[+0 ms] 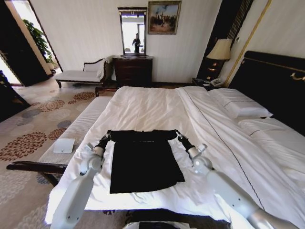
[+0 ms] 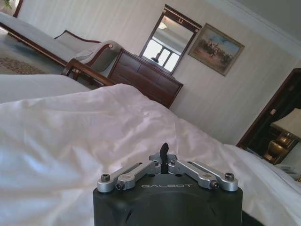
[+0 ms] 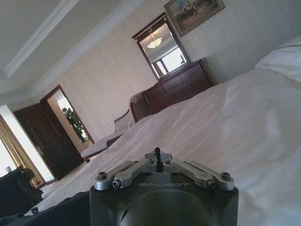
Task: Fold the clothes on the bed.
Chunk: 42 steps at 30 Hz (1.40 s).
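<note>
- the black t-shirt [image 1: 143, 160] lies flat on the white sheet of the bed [image 1: 157, 107], close to the near edge and between the two arms; its far edge forms a straight band running across from one gripper to the other.
- the lettering on the shirt cannot be made out in the head view.
- the left gripper [image 1: 105, 139] sits at the far left corner of the shirt, low against the bedding; in the left wrist view its fingers [image 2: 164, 151] are drawn together to a single narrow tip, with dark fabric pinched there.
- the right gripper [image 1: 181, 137] sits at the far right corner of the shirt, at the same height as the left; in the right wrist view its fingers [image 3: 157, 153] are likewise closed to a thin tip. a dark edge of cloth shows beside its housing.
- both arms reach forward from the near edge of the bed, roughly symmetrical.
- the pillows [image 1: 240, 106] lie at the right, against the dark headboard [image 1: 271, 81].
- a white-cushioned bench [image 1: 78, 131] stands along the left side of the bed, with a small white flat object [image 1: 64, 145] on it.
- a dark dresser [image 1: 133, 70] with a mirror [image 1: 133, 31] stands at the far wall.
</note>
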Tool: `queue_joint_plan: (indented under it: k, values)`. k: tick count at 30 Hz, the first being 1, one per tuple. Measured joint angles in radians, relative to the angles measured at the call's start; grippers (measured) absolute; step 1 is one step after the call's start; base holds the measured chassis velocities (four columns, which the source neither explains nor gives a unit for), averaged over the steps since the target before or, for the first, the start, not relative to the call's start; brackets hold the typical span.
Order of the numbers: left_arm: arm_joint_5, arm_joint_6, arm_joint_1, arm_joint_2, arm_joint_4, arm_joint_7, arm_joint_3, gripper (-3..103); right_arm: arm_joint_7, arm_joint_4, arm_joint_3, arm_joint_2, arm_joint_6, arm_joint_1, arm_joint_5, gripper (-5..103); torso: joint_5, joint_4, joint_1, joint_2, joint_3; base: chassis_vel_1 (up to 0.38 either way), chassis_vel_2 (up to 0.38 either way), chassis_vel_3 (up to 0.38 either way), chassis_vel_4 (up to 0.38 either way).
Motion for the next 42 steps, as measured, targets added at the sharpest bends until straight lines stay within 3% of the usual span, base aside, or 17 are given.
queue_joint_plan:
  k: [8, 15, 24, 42]
  values:
    - [0.088, -0.016, 0.188, -0.098, -0.069, -0.021, -0.016, 2, 0.0, 0.037, 0.009, -0.012, 0.017, -0.122, -0.083, 1, 0.0002, 0.0, 0.0, 0.0, 0.0, 0.0, 0.0, 0.0, 0.0]
    - [0.154, 0.042, 0.289, -0.146, -0.095, -0.076, -0.024, 2, 0.023, 0.033, 0.018, 0.003, 0.025, -0.187, -0.121, 1, 0.0002, 0.0, 0.0, 0.0, 0.0, 0.0, 0.0, 0.0, 0.0]
    - [0.194, 0.056, 0.325, -0.163, -0.096, -0.085, -0.036, 2, 0.059, 0.022, 0.022, 0.011, 0.035, -0.225, -0.142, 1, 0.0002, 0.0, 0.0, 0.0, 0.0, 0.0, 0.0, 0.0, 0.0]
    - [0.203, 0.052, 0.36, -0.21, -0.127, -0.063, -0.042, 2, 0.146, 0.186, 0.048, -0.012, 0.051, -0.364, -0.152, 1, 0.0001, 0.0001, 0.0, 0.0, 0.0, 0.0, 0.0, 0.0, 0.0]
